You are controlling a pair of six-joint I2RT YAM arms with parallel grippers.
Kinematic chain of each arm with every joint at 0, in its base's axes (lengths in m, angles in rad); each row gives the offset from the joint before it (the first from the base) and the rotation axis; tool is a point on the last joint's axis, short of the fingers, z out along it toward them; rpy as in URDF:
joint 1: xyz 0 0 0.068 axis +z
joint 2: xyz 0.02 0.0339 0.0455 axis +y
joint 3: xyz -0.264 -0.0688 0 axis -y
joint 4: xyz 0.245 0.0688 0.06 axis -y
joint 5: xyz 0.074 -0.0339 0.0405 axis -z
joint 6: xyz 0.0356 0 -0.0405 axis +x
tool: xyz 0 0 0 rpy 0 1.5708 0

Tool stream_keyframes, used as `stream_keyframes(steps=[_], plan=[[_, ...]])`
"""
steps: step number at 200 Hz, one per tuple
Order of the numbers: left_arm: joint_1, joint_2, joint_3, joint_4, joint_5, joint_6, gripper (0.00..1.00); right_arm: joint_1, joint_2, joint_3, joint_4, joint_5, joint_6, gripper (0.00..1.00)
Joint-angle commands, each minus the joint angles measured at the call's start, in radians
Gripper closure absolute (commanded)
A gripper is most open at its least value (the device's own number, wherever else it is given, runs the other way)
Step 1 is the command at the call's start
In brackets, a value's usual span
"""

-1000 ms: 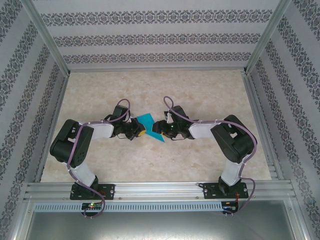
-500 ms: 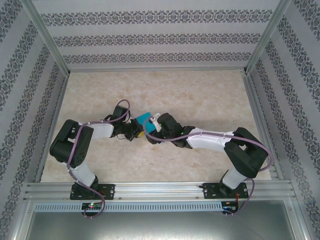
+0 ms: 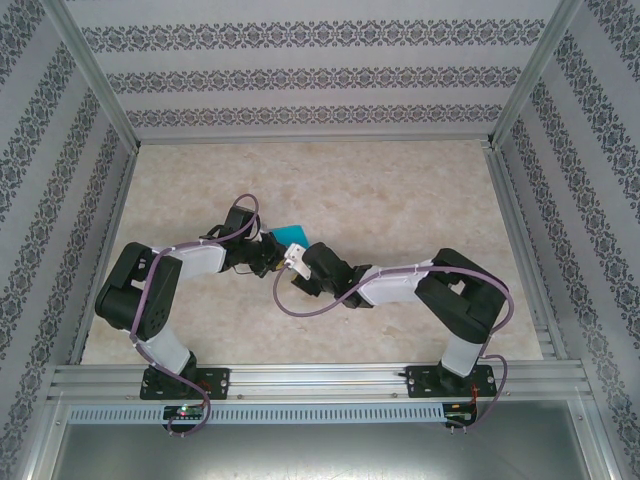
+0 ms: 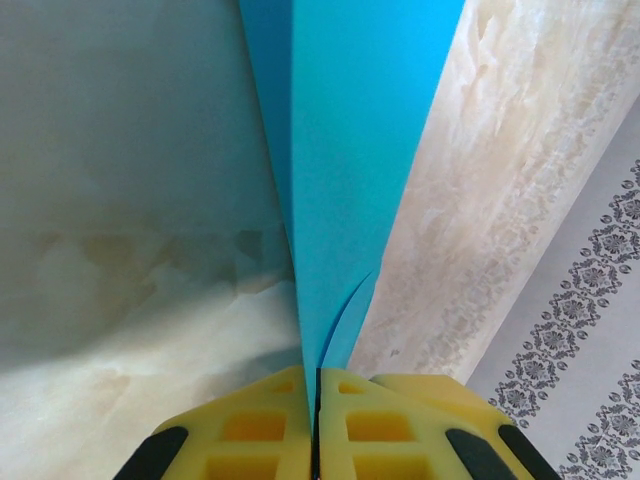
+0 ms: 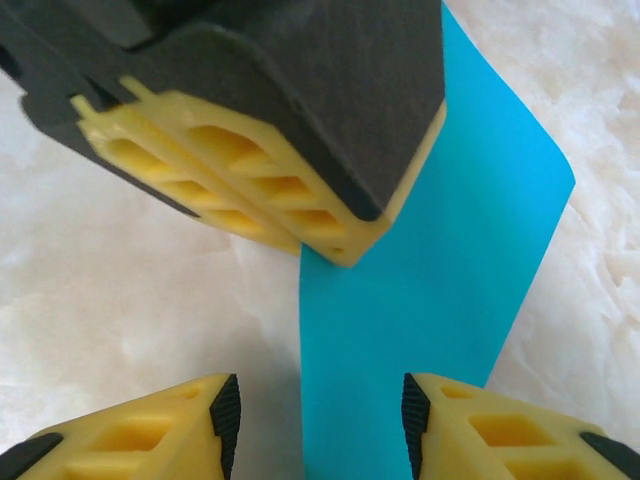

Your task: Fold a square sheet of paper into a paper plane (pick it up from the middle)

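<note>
Left gripper (image 4: 315, 390) is clamped on the folded teal paper (image 4: 350, 150) over the middle of the desk (image 3: 400, 190). Right gripper (image 5: 320, 405) stands open astride its free end. Thin, light and floppy, it probably wants holding near the crease. From above, both wrists cover most of it, so the fold count is unclear.

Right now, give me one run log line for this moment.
stage: paper partly folded | left gripper: shut on teal paper | right gripper: open, close to the paper, no grip
</note>
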Motion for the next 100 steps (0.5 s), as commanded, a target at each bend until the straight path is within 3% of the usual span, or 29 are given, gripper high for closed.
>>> stream_keyframes(steps=[1,100], plan=[[-0.013,-0.024,0.017,-0.033,-0.002,-0.017,0.90,0.007,0.033,-0.011,0.079,0.020,-0.041,0.55],[-0.013,-0.032,0.015,-0.042,-0.007,-0.018,0.90,-0.014,0.103,-0.011,0.161,0.008,-0.065,0.63]])
